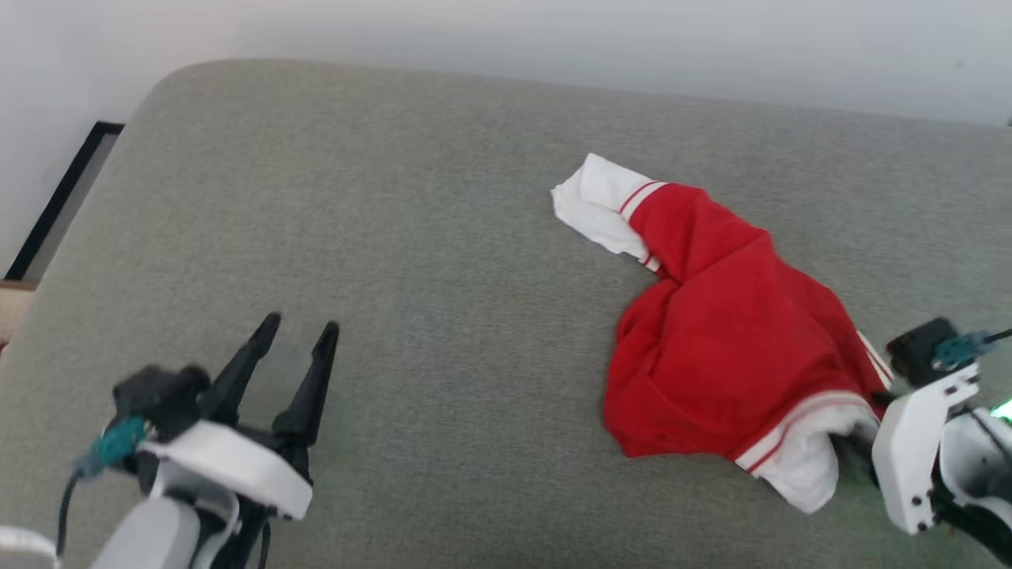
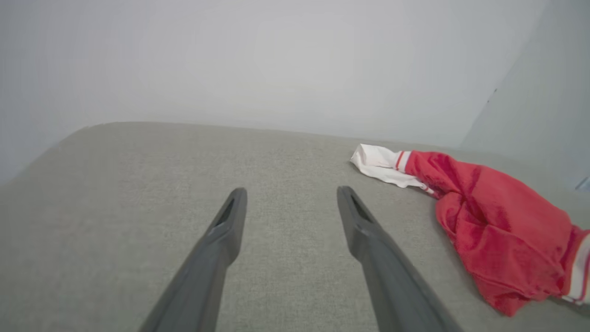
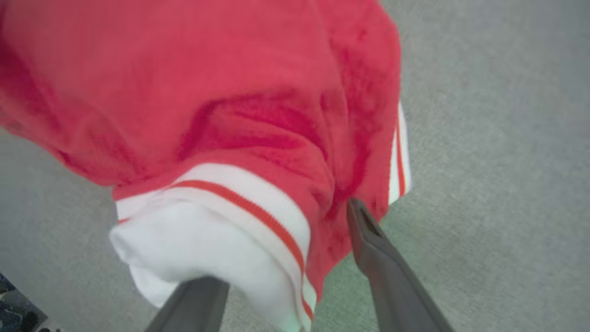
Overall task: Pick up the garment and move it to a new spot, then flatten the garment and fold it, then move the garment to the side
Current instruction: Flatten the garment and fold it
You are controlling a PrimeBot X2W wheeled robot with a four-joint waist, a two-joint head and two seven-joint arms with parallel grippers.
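Jaws of the left gripper (image 1: 300, 324) are standing wide apart and holding nothing, hovering over the near-left part of the grey cushion (image 1: 443, 197), well apart from the garment (image 1: 727, 340). Jaws of the right gripper (image 3: 281, 240) are standing apart, straddling the garment's near white sleeve end. The garment is lying crumpled on the cushion's right half, its long axis running diagonally from far-left to near-right.

I find the garment (image 1: 727, 332) lying on the padded surface (image 1: 395, 197), right of centre. My left gripper (image 1: 300, 325) sits well apart to its left, nearer me. My right gripper (image 3: 281, 221) straddles the garment's near right edge.
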